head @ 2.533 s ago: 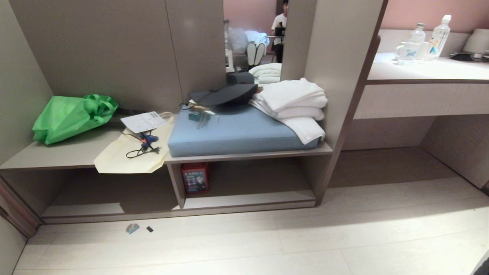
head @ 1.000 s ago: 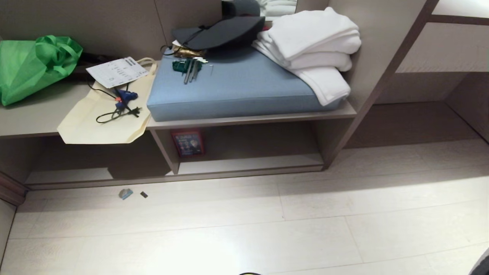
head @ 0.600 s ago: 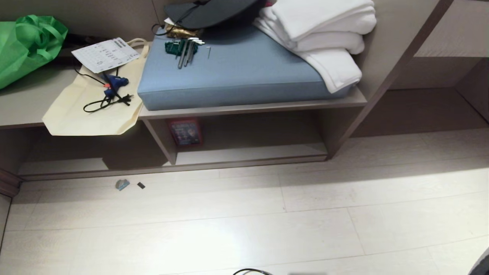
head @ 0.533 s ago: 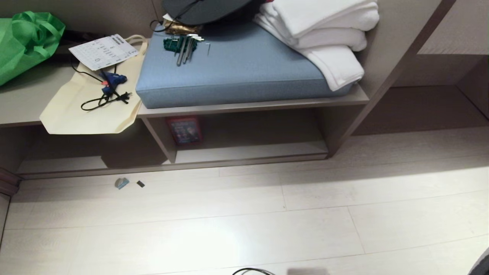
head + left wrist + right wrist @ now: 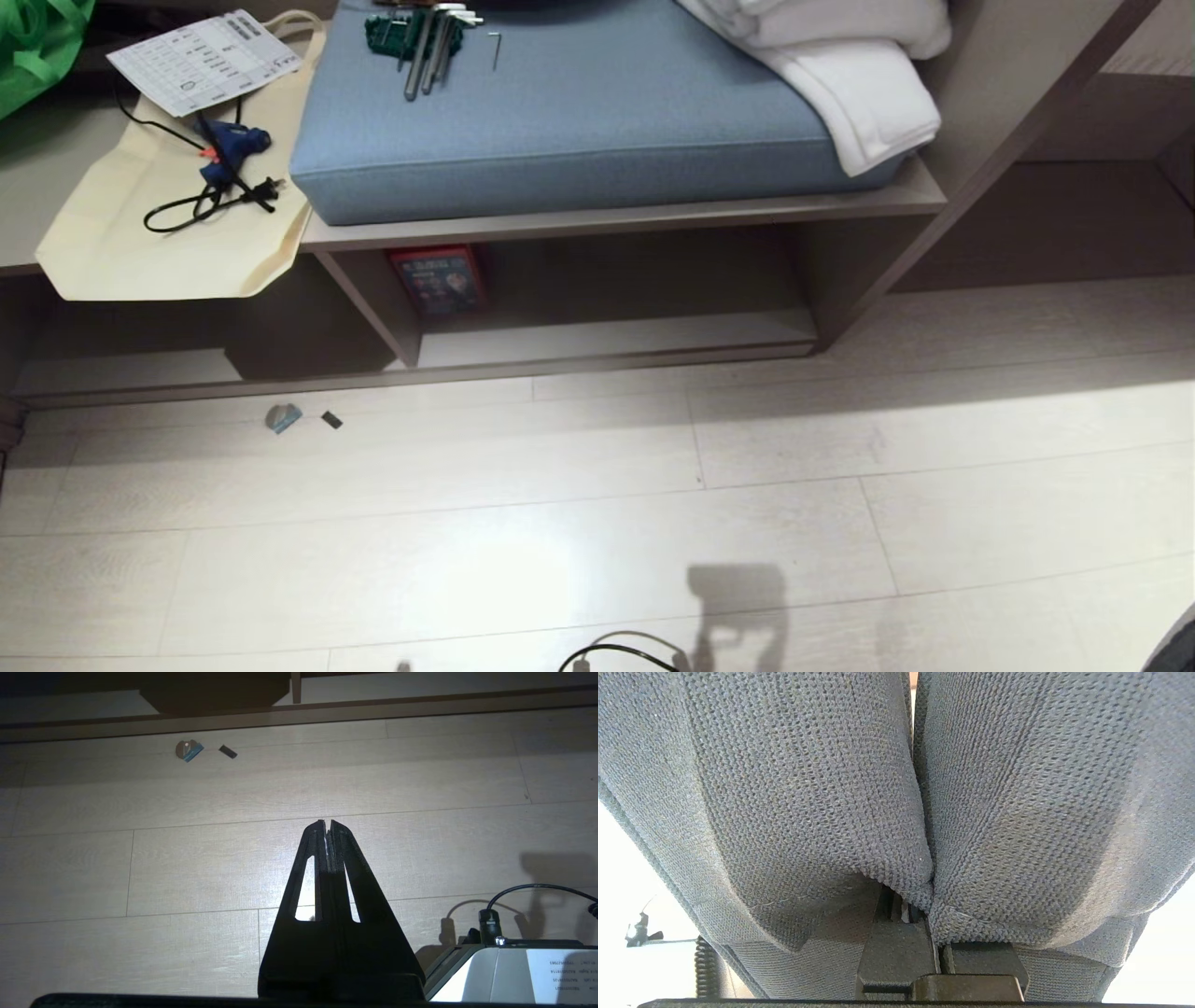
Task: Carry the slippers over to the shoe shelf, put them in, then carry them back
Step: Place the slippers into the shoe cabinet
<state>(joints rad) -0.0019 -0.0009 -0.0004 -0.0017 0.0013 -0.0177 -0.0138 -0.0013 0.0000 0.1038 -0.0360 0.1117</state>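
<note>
Room: pale plank floor [image 5: 597,523] in front of a grey-brown built-in unit; a blue cushion [image 5: 579,121] lies on its bench surface, white towels [image 5: 859,65] at the cushion's far right.
Clutter, left of cushion: cream tote bag [image 5: 168,233] hanging over the bench edge, blue glue gun [image 5: 229,149] and a printed sheet [image 5: 196,61] on it.
Shoe shelf [image 5: 616,336]: narrow low cubby under the cushion, pale base board, a red box [image 5: 437,278] standing at its far left; the rest looks free.
Slippers [image 5: 896,812]: both pressed together, knit blue-grey bands filling the right wrist view; not visible in the head view.
Right gripper [image 5: 924,933]: jaws clenched on the slippers, pinching the two where they meet.
Left gripper [image 5: 327,826]: jaws closed on nothing, over bare floor.
Handling (judgement): light, soft, floppy; the free ends likely sag, so grasp both at once and release low on the base board.
Edges: low cubby roof, divider post on the left, front lip of the base.
Open room: wide bare floor near the unit; two small scraps [image 5: 285,417] lie left of the route.
</note>
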